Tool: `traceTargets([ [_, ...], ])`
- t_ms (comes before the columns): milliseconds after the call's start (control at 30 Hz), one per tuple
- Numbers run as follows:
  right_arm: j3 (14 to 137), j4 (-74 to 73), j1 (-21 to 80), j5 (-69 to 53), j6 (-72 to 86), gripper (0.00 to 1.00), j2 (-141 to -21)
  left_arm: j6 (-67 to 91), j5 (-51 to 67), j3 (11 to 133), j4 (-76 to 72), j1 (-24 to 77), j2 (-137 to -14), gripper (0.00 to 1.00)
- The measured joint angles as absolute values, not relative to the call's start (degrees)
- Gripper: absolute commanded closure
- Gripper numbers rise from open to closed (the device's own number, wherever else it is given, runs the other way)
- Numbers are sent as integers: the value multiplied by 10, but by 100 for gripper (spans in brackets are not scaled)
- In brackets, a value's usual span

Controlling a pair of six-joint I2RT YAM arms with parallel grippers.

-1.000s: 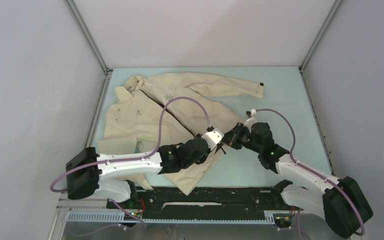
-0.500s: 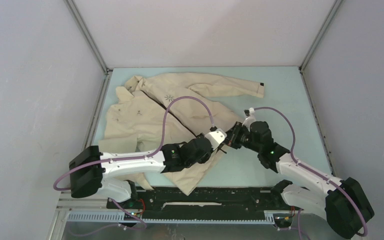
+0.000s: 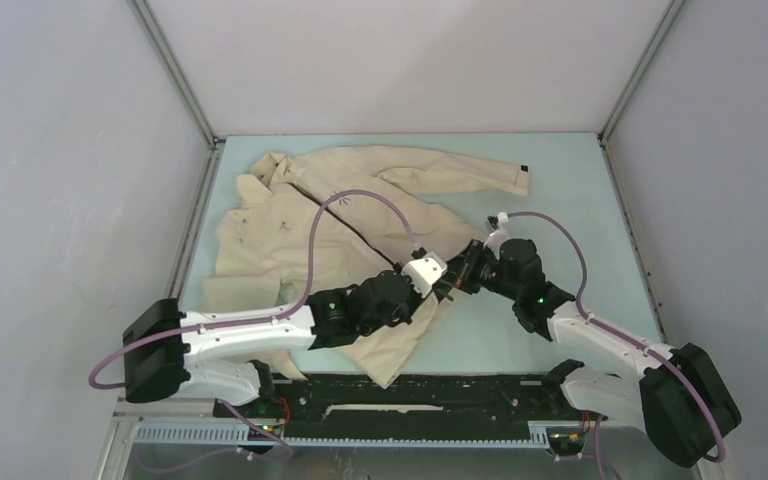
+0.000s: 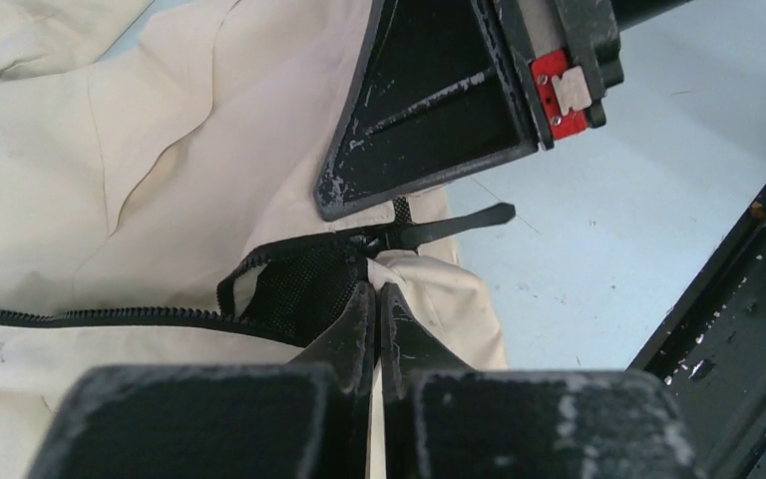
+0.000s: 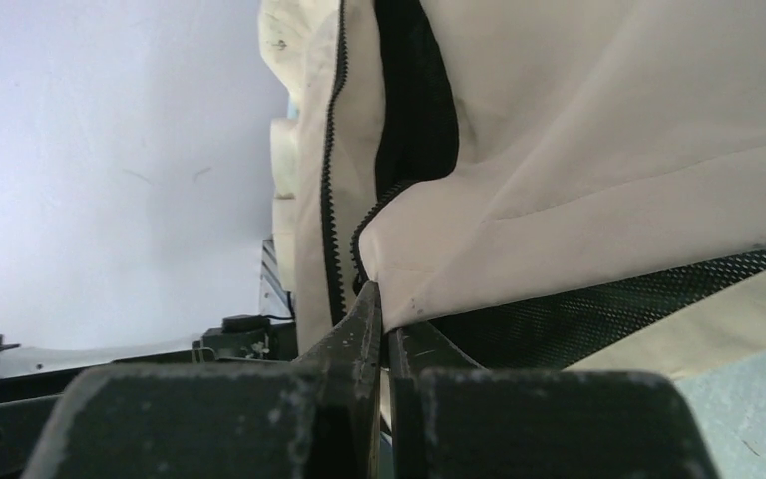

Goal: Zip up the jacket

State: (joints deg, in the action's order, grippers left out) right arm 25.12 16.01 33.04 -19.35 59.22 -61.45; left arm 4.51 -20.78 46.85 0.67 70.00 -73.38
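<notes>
- Top external: the jacket [image 3: 280,245] lay on the worktop [image 3: 560,200].
- Left pincer [image 4: 377,294] clenched its hem beside the zipper [image 4: 90,315].
- Right pincer [image 5: 383,299] pinched jacket fabric too.

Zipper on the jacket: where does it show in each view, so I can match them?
Top external: zipper runs diagonally down the jacket centre.
Left wrist: zipper from the left edge to the centre, mid-height.
Right wrist: zipper vertical, upper centre-left.
Shared landmark: black mesh lining at its lower end, in both wrist views.
</notes>
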Motion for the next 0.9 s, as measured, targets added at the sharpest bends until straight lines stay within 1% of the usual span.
traceTargets([
  [167, 241, 208, 316, -226, 627, 100, -617, 45, -208, 468, 6, 700, -740, 100],
  [367, 234, 225, 311, -245, 653, 100, -617, 46, -217, 468, 7, 700, -757, 100],
  [467, 231, 229, 311, -250, 656, 100, -617, 47, -219, 468, 10, 700, -761, 96],
  [567, 229, 229, 310, -253, 658, 100, -616, 51, -221, 468, 10, 700, -761, 88],
  [767, 223, 229, 307, -254, 658, 100, -608, 61, -216, 468, 11, 701, -753, 58],
  [833, 222, 228, 306, -256, 658, 100, -606, 67, -209, 467, 9, 701, -741, 50],
  [900, 222, 228, 305, -257, 658, 100, -603, 71, -201, 460, 5, 699, -721, 45],
])
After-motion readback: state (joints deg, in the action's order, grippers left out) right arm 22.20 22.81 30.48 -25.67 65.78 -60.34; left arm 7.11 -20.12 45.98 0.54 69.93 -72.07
